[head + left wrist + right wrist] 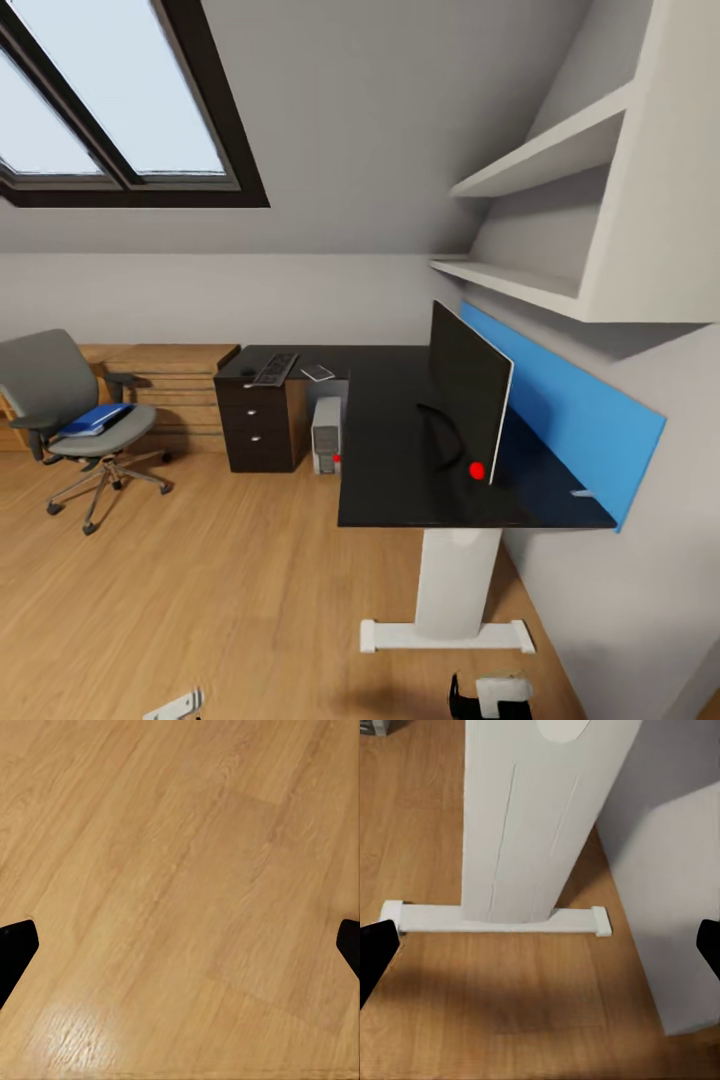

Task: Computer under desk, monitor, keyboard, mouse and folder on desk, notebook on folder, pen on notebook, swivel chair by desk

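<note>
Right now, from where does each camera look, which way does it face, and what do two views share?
Head view: high on the robot, facing forward and down at the black desk, monitor and swivel chair.
Left wrist view: on the left arm, facing the wooden floor; dark fingertips at the edges.
Right wrist view: on the right arm, facing the white desk leg.
Shared: head and right wrist views both show that leg.
</note>
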`<state>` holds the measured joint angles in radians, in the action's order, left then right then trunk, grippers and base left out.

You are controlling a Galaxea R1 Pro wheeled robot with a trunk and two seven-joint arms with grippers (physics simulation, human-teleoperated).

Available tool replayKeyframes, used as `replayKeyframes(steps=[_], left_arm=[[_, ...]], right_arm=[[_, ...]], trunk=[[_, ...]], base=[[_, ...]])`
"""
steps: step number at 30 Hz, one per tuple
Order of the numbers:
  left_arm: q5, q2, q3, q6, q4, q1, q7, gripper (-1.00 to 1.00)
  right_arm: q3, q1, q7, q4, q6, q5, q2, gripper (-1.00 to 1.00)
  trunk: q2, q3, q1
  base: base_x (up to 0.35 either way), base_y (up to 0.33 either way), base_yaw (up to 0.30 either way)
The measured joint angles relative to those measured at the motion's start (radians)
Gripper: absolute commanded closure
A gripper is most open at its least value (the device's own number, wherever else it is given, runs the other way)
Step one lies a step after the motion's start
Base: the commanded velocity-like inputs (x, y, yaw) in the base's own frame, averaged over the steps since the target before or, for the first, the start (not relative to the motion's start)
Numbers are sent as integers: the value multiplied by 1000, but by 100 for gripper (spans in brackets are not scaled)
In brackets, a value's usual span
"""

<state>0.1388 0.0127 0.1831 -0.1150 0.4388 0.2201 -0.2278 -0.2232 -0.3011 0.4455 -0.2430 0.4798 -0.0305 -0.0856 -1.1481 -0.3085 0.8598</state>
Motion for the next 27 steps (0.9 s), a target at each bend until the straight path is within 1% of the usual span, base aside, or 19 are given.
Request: replayKeyframes(steps=[4, 5, 8, 9, 11, 15, 17, 18, 27], left_arm=[[0, -3, -2, -1, -16, 0, 0, -100], [0, -6, -3, 3, -23, 0, 2, -100], [0, -13, -6, 6, -26, 0, 30, -100], [0, -26, -22, 7, -28, 0, 58, -100], [0, -32, -51, 7, -30, 0, 70, -100], [1, -33, -71, 6, -32, 0, 76, -100], [4, -33, -74, 0, -33, 0, 77, -100], [5, -32, -73, -1, -33, 0, 78, -100], [7, -33, -70, -2, -33, 0, 76, -100]], right_arm=[[-2, 0, -17, 7, 3, 5, -2, -100], [-3, 0, -38, 13, 6, 5, -9, -100], [-6, 0, -64, 35, 7, 3, -12, -100], [-7, 0, -72, 45, 7, 3, -13, -100], [-7, 0, -76, 49, 8, 3, -14, -100], [-8, 0, -78, 51, 12, 3, -18, -100], [-7, 0, -79, 52, 30, 2, -31, -100], [-6, 0, -79, 53, 34, 3, -32, -100], [-6, 0, -79, 55, 37, 2, -34, -100]], trunk=[[0, 0, 0], [0, 0, 0], [0, 0, 0], [0, 0, 0], [0, 0, 0], [0, 0, 0], [0, 0, 0], [0, 0, 0], [0, 0, 0]], base=[[148, 279, 0], [167, 297, 0], [172, 300, 0], [178, 302, 0], [180, 303, 0], [182, 303, 0], [205, 300, 0], [209, 299, 0], [193, 302, 0]])
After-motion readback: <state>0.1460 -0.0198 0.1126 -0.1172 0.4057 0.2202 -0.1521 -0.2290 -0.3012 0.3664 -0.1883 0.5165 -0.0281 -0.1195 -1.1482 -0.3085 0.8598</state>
